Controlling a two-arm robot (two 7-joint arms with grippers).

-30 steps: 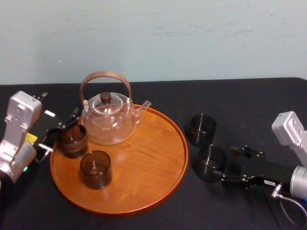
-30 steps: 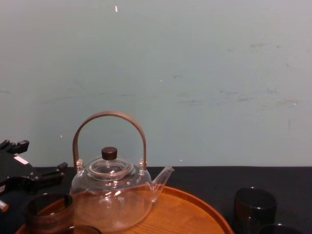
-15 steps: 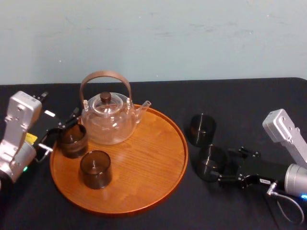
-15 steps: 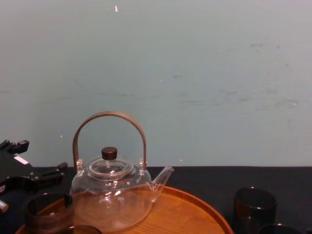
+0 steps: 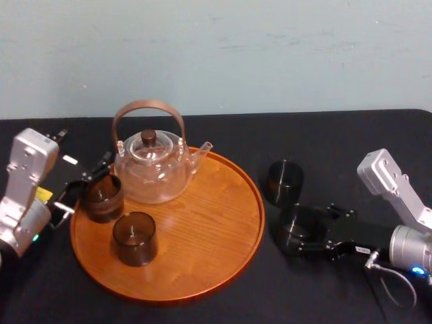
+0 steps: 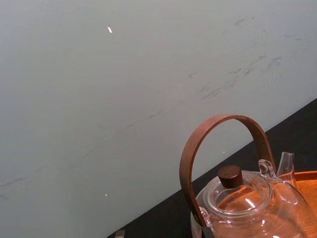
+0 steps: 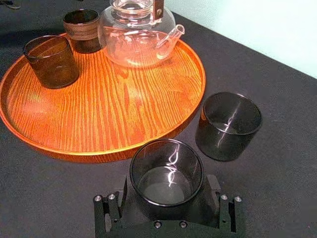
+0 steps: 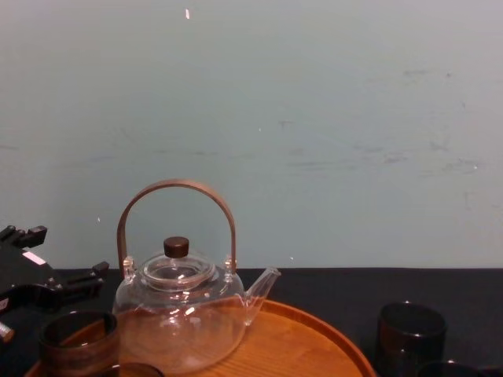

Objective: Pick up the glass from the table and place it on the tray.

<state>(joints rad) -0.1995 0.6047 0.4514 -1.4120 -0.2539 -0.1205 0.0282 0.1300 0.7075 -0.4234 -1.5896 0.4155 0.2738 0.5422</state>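
Glass [image 7: 167, 173]: dark tumbler, upright on the surface [image 7: 277, 163] just right of the tray [image 7: 99, 109]. Right hand [image 5: 302, 235] open, straddling it (no firm grip apparent). Left hand [image 5: 84, 187] idle, open, at the tray's left rim. Outstanding: grasp, lift, placement.

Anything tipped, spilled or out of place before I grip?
Nothing stands out. The teapot, the left-rim glass and the front glass stand upright on the tray; the far glass and near glass stand upright on the table to its right. The right gripper squarely straddles the near glass. The left gripper sits by the left-rim glass.
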